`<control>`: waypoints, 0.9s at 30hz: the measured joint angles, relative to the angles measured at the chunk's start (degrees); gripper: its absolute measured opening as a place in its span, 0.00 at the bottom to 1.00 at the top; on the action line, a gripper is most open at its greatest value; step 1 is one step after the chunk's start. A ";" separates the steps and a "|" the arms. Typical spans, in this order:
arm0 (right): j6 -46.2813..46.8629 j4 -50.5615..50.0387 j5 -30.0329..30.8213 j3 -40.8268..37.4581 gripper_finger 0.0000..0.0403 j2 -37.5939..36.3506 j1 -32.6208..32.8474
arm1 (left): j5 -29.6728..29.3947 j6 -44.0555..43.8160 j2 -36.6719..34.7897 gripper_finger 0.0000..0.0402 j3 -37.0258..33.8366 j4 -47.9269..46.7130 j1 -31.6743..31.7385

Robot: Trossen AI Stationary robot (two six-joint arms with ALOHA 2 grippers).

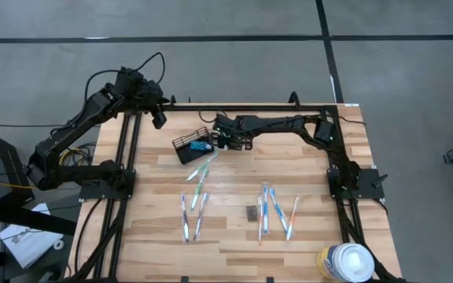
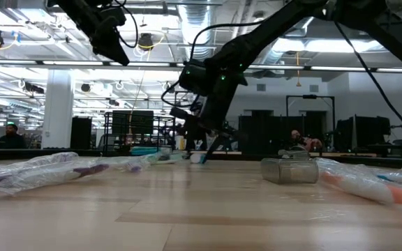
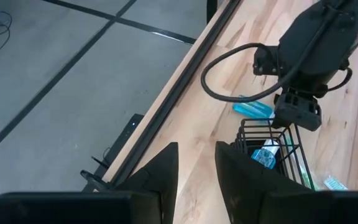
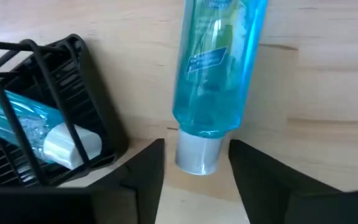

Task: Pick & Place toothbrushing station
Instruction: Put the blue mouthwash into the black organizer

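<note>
Just beside the right pincer [image 4: 194,167], the black caddy [image 1: 192,146] already has one toothpaste tube [image 4: 39,129] inside; a second tube [image 4: 213,68] lies between its half-open fingers, ungripped. Toothbrushes [image 1: 198,206] lie well behind on the worktop [image 1: 234,244]. Left pincer [image 3: 196,171] hovers, part-open, empty.

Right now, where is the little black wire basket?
In the high view the small black wire-mesh caddy sits at the table's far edge, left of centre, just left of the right gripper, with toothbrushes scattered below it.
</note>
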 joint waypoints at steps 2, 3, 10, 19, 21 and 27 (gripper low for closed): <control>-0.48 -0.23 -1.26 -0.02 0.36 0.02 -0.36 | 0.01 0.00 0.00 0.25 0.00 0.02 0.00; -0.73 -0.31 -1.98 -0.06 0.31 0.04 -0.44 | 0.01 -0.01 0.00 0.25 0.00 0.02 0.00; -2.87 -0.22 -2.55 -0.08 0.18 0.04 -0.76 | 0.01 -0.01 0.00 0.25 0.00 0.08 0.00; -5.41 -2.04 -6.44 -0.12 0.18 -0.27 -0.65 | 0.01 -0.01 0.00 0.25 0.00 1.46 0.00; -6.02 -3.79 -8.26 -0.20 0.18 -0.89 -0.66 | 0.01 0.00 0.00 0.25 0.00 1.77 0.00; -8.81 -8.30 -9.39 -0.34 0.18 -3.58 -0.96 | 0.01 -0.09 0.00 0.25 0.00 3.51 0.00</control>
